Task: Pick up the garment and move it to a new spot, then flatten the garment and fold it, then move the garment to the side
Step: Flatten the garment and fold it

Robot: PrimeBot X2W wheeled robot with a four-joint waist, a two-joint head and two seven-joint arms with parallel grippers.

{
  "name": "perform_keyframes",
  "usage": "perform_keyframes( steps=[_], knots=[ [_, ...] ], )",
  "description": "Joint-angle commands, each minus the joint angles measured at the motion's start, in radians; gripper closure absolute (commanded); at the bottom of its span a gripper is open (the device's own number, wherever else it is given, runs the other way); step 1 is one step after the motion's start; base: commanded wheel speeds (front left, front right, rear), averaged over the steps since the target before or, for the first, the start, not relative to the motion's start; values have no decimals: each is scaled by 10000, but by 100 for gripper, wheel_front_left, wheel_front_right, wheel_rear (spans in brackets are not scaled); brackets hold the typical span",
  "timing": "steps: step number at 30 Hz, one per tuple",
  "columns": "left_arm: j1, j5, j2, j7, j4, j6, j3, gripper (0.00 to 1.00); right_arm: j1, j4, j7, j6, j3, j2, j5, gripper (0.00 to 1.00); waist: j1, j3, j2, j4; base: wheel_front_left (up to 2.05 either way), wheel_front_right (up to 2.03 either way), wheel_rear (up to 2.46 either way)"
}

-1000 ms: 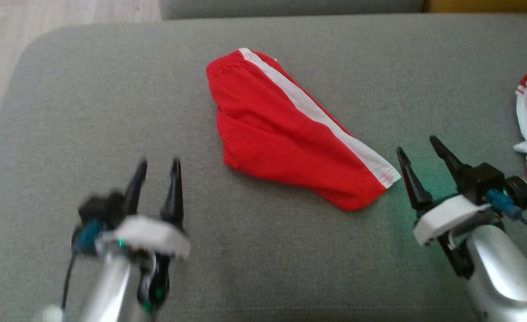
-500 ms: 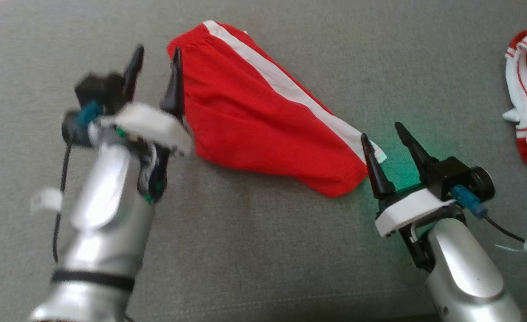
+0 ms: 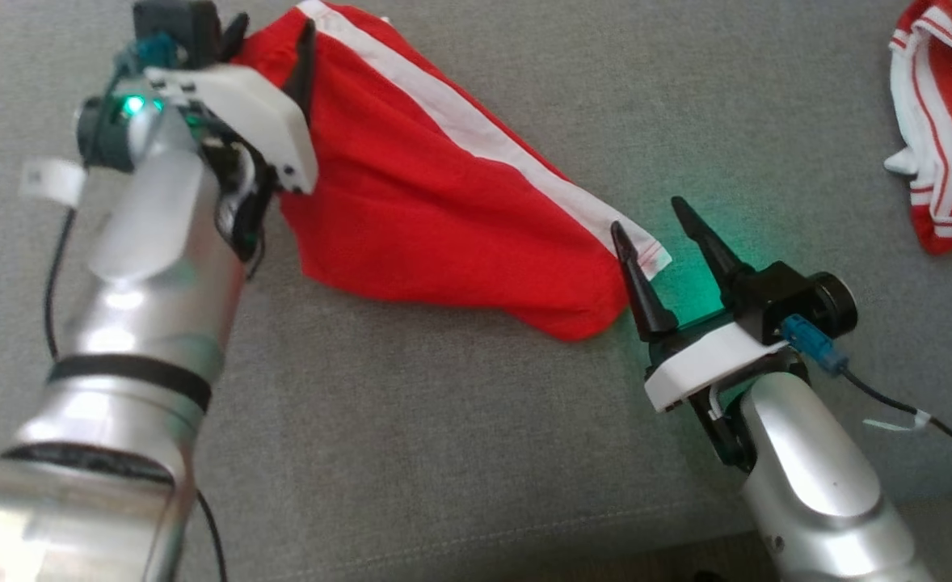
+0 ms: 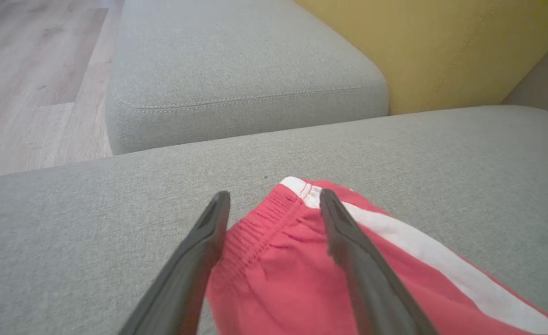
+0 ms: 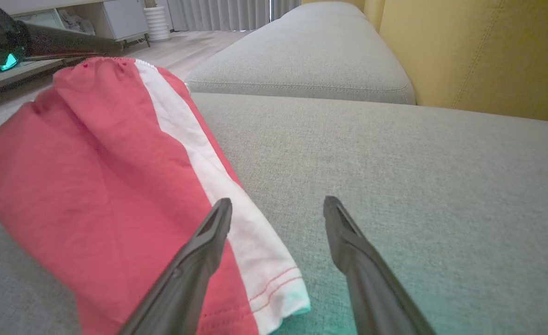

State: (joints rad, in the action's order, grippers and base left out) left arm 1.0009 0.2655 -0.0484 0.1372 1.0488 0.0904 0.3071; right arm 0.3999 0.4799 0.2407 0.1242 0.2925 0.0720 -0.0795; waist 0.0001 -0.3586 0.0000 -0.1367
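Since garment (image 3: 444, 218) is thin, soft, light cloth, expect sag and bunching; lies creased on sofa cushion (image 3: 444, 420). Best holds: elastic waistband (image 4: 255, 232), striped hem corner (image 5: 278, 288); left claw (image 3: 274, 26) wide open, empty, straddling waistband; right claw (image 3: 647, 217) wide open, empty, poised at hem corner. Versus second ago: left claw reached forward to waistband; camera shifted.

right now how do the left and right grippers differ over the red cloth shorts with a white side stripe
The left gripper frames the red shorts' waistband; the right gripper sits at their hem corner. Cloth lies between the left's fingers, mostly grey cushion between the right's. Both are open.
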Motion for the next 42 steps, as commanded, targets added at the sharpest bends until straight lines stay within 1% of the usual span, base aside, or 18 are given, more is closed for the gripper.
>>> perform_keyframes(
  steps=[1,3,5,8,13,14,15,16,17,21,26,29,35,36,37,42],
  knots=[
    [753,-48,-458,-198,55,145,-81,0,173,-231,144,65,289,-179,-75,0,-1,-108,0,-131,0,0,0],
    [902,-44,-480,-323,218,200,-7,0,182,-226,151,65,321,-187,-89,0,-1,-126,0,-149,0,0,0],
    [1226,113,-476,-717,661,323,138,0,189,-196,170,65,389,-202,-147,0,-1,-155,0,-199,0,0,0],
    [1332,344,-414,-1119,1000,382,316,0,200,-147,183,65,428,-209,-196,0,-1,-152,0,-219,0,0,0],
    [1170,928,-260,-1573,1105,398,827,0,225,-77,196,65,417,-214,-255,0,-1,-119,0,-166,0,0,0],
    [1117,1050,-245,-1615,1063,399,957,12,239,-77,198,65,418,-215,-271,0,-1,-120,0,-143,0,0,0],
    [1059,1183,-234,-1626,1010,399,1072,55,249,-78,200,65,406,-215,-281,0,-1,-114,0,-110,0,0,0],
    [991,1290,-224,-1603,946,400,1206,88,252,-76,201,65,379,-215,-287,0,-1,-98,0,-63,0,0,0],
    [907,1387,-215,-1567,882,400,1351,100,256,-76,202,65,344,-215,-290,0,-1,-76,0,-11,0,0,0],
    [489,1638,-239,-1230,677,401,1986,100,205,-9,206,65,118,-216,-247,0,-1,156,0,254,0,0,0],
    [89,2020,-354,-897,627,401,2443,100,81,54,208,65,-137,-217,-237,0,-1,490,0,575,0,0,0],
    [-89,2187,-322,-605,647,402,2602,100,-1,74,208,65,-252,-217,-243,0,-1,659,0,722,0,0,0],
    [-209,2524,-271,28,925,312,2426,100,-125,77,209,65,-282,-217,-342,0,-1,964,0,776,0,0,0],
    [-183,2534,-263,173,948,261,2411,84,-149,82,209,65,-282,-217,-355,0,-1,994,0,768,0,0,0],
    [-163,2550,-257,256,999,232,2399,0,-169,88,209,65,-269,-217,-370,0,-1,1022,0,746,0,0,0],
    [52,2686,-276,415,1304,93,2290,0,-156,142,209,65,-120,-217,-443,0,-1,968,0,507,0,0,0]
  ],
)
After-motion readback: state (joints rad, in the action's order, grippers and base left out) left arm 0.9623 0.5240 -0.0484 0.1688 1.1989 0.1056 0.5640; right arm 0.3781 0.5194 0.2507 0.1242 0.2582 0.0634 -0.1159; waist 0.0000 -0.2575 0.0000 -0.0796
